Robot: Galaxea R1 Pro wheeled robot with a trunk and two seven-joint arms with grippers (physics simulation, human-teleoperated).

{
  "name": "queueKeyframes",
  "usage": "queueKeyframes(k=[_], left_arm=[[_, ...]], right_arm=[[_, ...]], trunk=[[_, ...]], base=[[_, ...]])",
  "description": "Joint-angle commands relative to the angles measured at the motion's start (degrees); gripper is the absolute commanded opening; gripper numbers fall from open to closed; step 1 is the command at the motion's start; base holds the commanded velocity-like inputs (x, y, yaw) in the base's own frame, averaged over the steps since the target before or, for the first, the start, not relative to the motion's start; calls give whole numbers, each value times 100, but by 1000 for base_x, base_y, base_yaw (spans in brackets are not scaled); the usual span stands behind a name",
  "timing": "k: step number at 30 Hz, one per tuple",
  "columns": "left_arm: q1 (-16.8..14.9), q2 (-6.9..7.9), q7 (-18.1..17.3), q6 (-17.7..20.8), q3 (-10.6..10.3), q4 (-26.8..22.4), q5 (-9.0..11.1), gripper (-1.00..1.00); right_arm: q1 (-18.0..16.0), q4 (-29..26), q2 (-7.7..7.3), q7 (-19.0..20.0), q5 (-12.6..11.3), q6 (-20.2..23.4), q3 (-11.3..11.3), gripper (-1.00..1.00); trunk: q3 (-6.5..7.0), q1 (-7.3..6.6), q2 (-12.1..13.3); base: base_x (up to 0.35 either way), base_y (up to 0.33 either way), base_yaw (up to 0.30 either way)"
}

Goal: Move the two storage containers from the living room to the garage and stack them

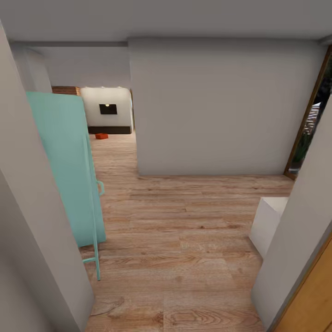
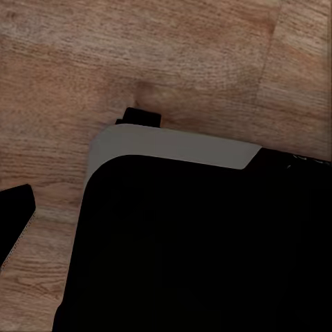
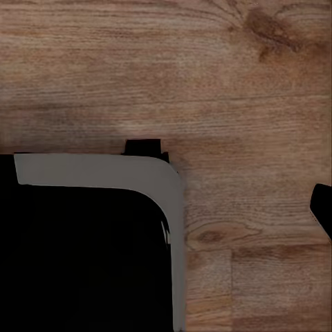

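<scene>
Far down the hallway, one small orange-red storage container (image 1: 101,136) sits on the light wood floor of the living room, below a black wall TV (image 1: 108,109) and beside a strip of brick (image 1: 66,90). Both wrist views look down at wood planks and my black base with its grey rim (image 2: 173,146) (image 3: 97,169). A dark tip that may be a finger (image 2: 15,207) shows at the edge of the left wrist view, and a similar one (image 3: 322,207) in the right wrist view. Neither shows its jaws.
A free-standing teal panel (image 1: 69,170) with a prop leg stands along the left of the hallway. A grey wall (image 1: 221,110) blocks straight ahead, with the passage to its left. A white box (image 1: 269,221) sits at the right, and a dark opening (image 1: 309,129) lies beyond.
</scene>
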Motion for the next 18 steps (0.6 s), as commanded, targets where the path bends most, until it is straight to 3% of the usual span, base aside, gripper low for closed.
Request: queueKeyframes(k=[1,18], left_arm=[[2,-2,6,-5,2,-7,36,100],[3,-1,6,-5,2,14,41,100]], right_arm=[[-7,19,0,39,-61,-32,34,100],[-7,18,-3,39,-60,22,43,100]], trunk=[[-5,3,-2],[-5,3,-2]], base=[[323,0,0],[323,0,0]])
